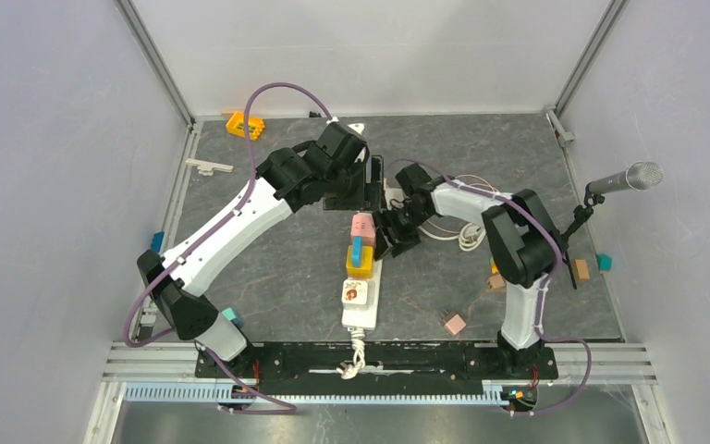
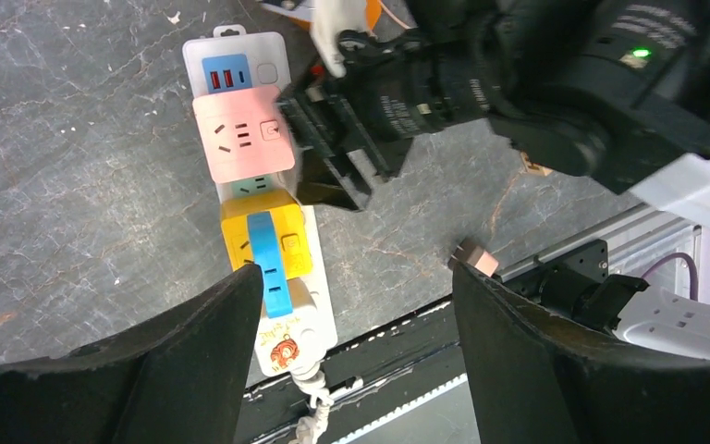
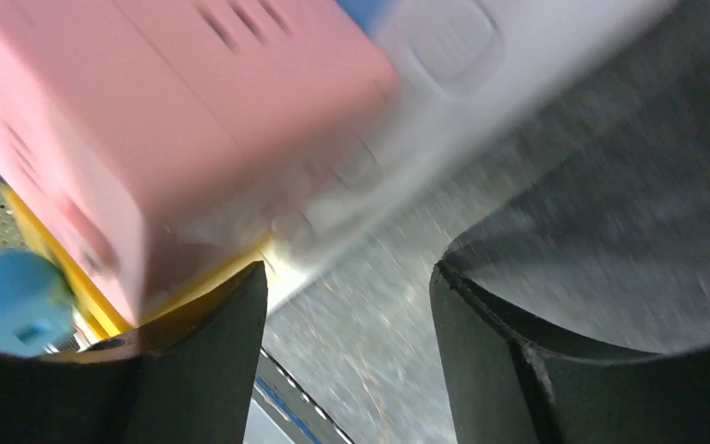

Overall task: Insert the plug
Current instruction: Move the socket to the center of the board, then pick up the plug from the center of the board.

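A white power strip (image 1: 361,310) (image 2: 240,51) lies lengthwise at the table's middle. On it sit a pink plug block (image 1: 363,226) (image 2: 243,137) (image 3: 166,120), then a yellow block (image 1: 361,266) (image 2: 282,242) with a blue plug (image 1: 359,248) (image 2: 268,264) across it. My left gripper (image 1: 371,185) (image 2: 356,305) hovers above the strip's far end, open, with nothing between its fingers. My right gripper (image 1: 391,236) (image 3: 347,277) is low beside the pink block's right side. It is open and holds nothing, with one finger (image 3: 194,370) close under the pink and yellow blocks.
A white plug with an orange mark (image 1: 355,293) sits at the strip's near end. A coiled white cable (image 1: 467,233) lies right of the strip. Small blocks (image 1: 455,324) dot the right side, an orange piece (image 1: 245,124) the back left, and a microphone (image 1: 624,178) stands at far right.
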Controlling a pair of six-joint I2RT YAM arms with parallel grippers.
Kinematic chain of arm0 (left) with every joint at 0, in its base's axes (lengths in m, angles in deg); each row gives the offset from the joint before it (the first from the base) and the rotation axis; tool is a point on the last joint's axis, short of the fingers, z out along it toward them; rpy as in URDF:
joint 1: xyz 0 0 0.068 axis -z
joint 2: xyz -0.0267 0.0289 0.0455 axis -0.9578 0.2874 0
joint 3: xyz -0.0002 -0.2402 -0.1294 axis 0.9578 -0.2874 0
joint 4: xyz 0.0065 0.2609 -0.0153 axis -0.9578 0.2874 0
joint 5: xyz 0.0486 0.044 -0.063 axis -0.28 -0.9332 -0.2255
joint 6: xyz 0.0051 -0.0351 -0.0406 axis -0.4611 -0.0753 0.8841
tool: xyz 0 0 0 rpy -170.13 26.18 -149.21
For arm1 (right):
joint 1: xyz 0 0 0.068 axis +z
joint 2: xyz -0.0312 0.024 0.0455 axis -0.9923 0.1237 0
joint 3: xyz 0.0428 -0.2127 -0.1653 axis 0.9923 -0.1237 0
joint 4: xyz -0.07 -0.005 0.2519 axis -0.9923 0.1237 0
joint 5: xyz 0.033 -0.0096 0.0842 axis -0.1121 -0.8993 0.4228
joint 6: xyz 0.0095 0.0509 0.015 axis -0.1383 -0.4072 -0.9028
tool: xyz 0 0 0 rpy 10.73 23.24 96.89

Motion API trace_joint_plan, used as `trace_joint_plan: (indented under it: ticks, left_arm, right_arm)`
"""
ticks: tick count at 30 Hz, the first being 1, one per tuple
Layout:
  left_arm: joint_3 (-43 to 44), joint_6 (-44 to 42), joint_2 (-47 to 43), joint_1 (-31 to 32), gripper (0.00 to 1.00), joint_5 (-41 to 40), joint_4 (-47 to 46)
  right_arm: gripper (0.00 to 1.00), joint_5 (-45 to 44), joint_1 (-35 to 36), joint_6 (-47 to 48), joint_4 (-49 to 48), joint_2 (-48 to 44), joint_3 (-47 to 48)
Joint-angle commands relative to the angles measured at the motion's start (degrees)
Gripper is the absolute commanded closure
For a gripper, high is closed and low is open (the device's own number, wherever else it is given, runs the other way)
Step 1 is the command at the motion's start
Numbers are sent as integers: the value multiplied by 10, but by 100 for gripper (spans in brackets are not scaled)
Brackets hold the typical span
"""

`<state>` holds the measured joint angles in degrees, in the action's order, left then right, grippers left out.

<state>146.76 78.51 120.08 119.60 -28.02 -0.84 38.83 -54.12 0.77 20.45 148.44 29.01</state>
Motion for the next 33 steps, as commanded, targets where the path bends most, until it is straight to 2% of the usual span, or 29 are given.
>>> trace_joint_plan:
  ticks: [1, 4, 7, 16, 19, 23, 28, 31, 33]
  left_arm:
    - [-6, -10, -37, -1, 18, -25, -28]
    - [-15, -13, -49, -1, 15, -34, -28]
    - [-28, -13, -61, -1, 14, -40, -29]
    - [-57, -32, -69, -1, 10, -50, -31]
    - [-48, -41, -71, -2, 1, -92, -16]
    - [-27, -45, -73, -6, 0, -189, 27]
    - [2, -41, -71, -28, 0, -273, 74]
    - [4, -43, -80, -45, 0, -280, 71]
    - [-2, -40, -87, -56, 0, -271, 62]
  right_arm:
    - [32, 37, 36, -12, -30, 64, 78]
    - [32, 35, 48, -9, -9, 92, 131]
    - [31, 4, 45, 2, 0, 79, 140]
    - [24, -103, 15, 44, -3, -45, 49]
    - [21, -202, 3, 44, -27, -113, 5]
    - [16, -308, -14, 45, -51, -198, -27]
    - [10, -383, -33, 34, -60, -260, -53]
    - [2, -404, -44, 18, -64, -284, -75]
    - [2, -404, -55, 3, -64, -300, -94]
